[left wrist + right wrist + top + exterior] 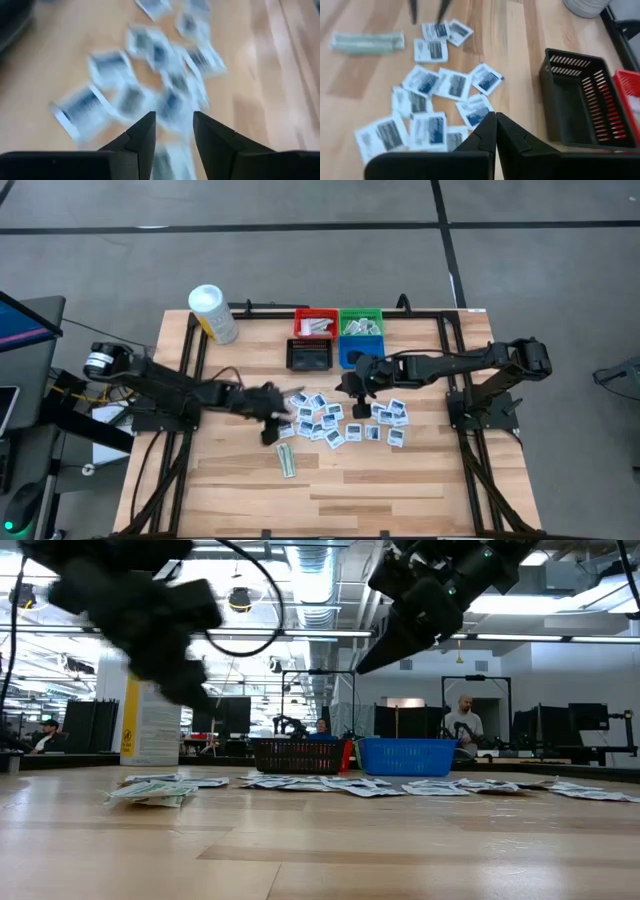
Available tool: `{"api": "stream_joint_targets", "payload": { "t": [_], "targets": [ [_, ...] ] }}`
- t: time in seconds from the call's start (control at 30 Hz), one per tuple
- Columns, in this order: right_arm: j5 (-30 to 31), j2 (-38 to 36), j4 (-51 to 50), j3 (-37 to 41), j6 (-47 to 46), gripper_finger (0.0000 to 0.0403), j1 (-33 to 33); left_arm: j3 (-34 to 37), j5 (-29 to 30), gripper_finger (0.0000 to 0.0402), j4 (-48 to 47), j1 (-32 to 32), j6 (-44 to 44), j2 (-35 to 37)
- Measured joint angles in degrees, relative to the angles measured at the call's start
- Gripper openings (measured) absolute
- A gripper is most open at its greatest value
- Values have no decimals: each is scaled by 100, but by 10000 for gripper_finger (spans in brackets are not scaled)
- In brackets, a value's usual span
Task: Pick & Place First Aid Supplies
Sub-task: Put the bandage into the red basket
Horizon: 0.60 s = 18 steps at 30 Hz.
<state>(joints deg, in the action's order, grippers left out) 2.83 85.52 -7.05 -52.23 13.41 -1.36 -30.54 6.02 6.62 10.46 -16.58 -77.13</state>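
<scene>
Table (400, 480): green strips (287, 460) lie pointing front-to-back.

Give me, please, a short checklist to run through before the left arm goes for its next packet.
1. Left gripper empty with fingers apart: ok.
2. Square white packets within its reach on the table: ok.
3. One packet lying free of its neighbours below the fingers: cannot tell, they overlap.
4. Right gripper shut, empty, above the far side of the pile: ok.
5. Black bin with space left: ok, looks empty.
6. Green-white strips apart from the pile: ok.
</scene>
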Motion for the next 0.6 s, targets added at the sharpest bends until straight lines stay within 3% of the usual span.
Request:
{"api": "stream_joint_targets", "payload": {
  "t": [0.27,0.6],
  "targets": [
    [19,2,463,0,-1049,1,231,360,-2,132,-313,1065,969,215],
    [22,4,583,0,-1677,1,711,402,170,132,-181,1117,3121,34]
  ]
}}
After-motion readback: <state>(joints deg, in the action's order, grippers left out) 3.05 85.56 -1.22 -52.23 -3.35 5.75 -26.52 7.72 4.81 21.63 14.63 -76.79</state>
